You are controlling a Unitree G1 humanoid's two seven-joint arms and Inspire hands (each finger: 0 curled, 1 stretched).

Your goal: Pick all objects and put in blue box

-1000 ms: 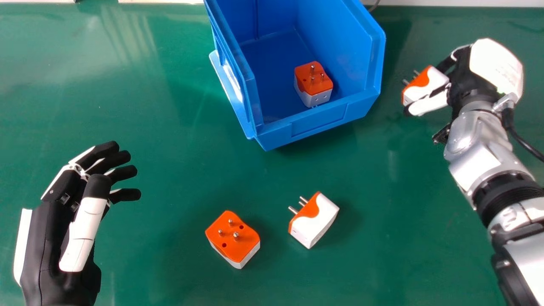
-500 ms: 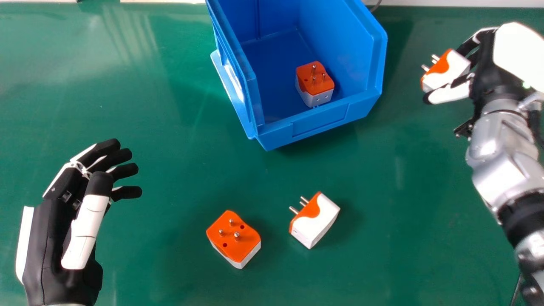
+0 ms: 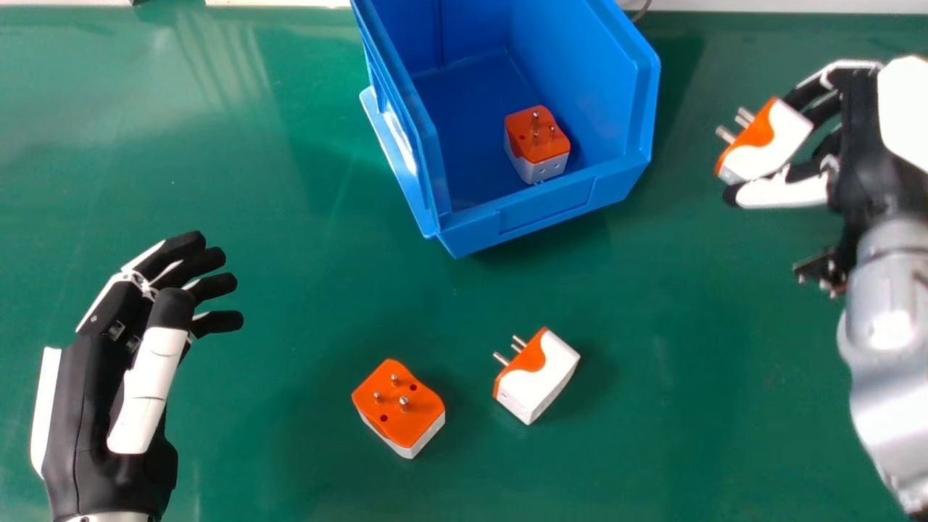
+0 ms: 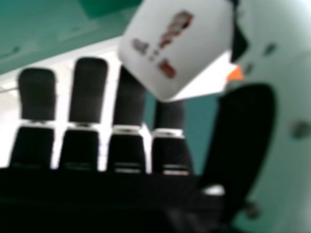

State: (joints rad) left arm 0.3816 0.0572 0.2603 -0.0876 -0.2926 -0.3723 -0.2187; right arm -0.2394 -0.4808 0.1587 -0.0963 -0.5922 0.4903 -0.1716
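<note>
At the head view's right, my right hand (image 3: 866, 156) pinches an orange-and-white plug adapter (image 3: 779, 145) between thumb and fingers, above the table right of the blue box (image 3: 540, 206). In the right hand view the adapter's white face (image 4: 180, 43) lies between the thumb and fingers of my right hand (image 4: 129, 148). Another adapter (image 3: 536, 138) rests inside the box, pins up. Two more are on the table in front: one pins up (image 3: 409, 424), the other on its side (image 3: 547, 373), pins pointing left. My left hand (image 3: 87, 406) is open at the left, well apart from them.
A green tabletop (image 3: 290, 181) carries everything, with a pale strip (image 3: 783, 3) along its far edge. The box's open, low front faces the robot, and its side walls rise higher. A thin cable (image 3: 641, 10) passes behind the box.
My right hand has moved rightward with the adapter held, first away and then slightly back toward the robot. My left hand has shifted up very slightly.
</note>
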